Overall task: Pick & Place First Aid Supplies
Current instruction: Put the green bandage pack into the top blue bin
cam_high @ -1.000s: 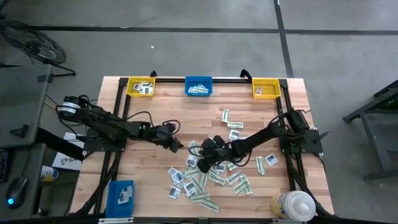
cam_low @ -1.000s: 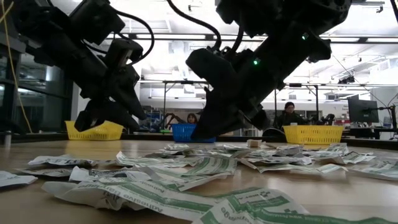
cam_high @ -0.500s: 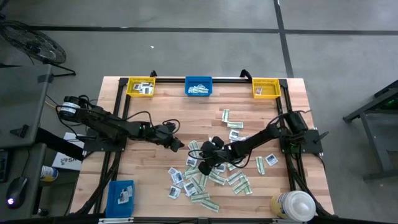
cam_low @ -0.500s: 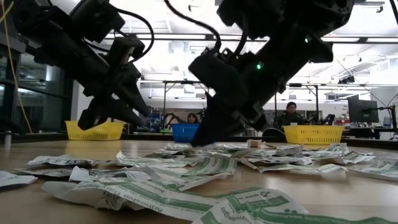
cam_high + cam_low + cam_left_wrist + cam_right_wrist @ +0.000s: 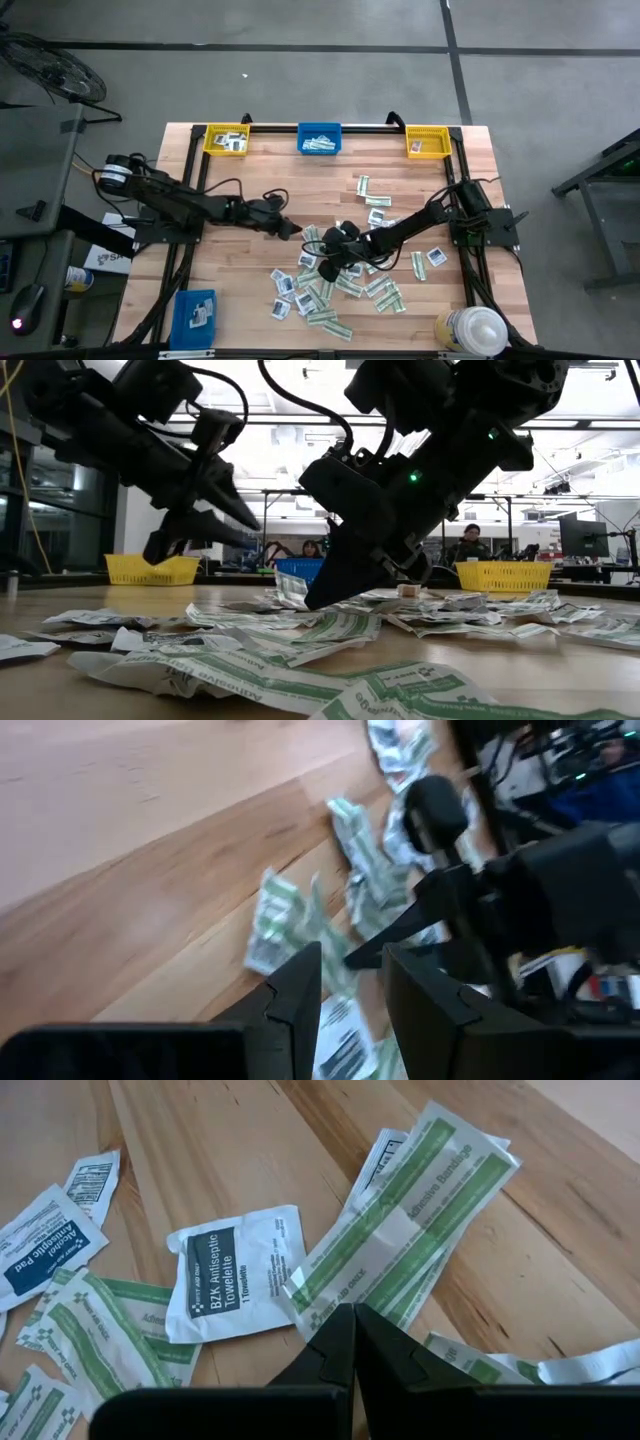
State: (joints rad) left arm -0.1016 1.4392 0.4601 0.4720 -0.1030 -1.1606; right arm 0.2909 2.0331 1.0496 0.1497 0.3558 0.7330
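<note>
From above, the right end effector sits low at the left edge of the scattered first aid supplies, which lie over the middle and near half of the bench. The left end effector hovers just beside that edge, close to the right one. Along the far edge stand a yellow bin, a blue bin and a second yellow bin, each already with packets inside; another blue bin and a white-capped bottle sit at the near corners.

In the low view the right end effector is clenched, and a green-and-white strip stands up off the wood at its tip, so it looks pinched by one edge. The left end effector hangs above the bench, released and empty. Beyond the bench is a bright workshop with a seated person at the back.

The left wrist view shows its two fingers parted with nothing between them, and the other arm close ahead.

In the right wrist view the fingertips meet on the border of the strip, beside a white towelette packet. The hold is thin: I would lift straight and slowly, check that only one packet comes up, since a second strip lies overlapping it, and keep clear of the left arm on the way to a bin
</note>
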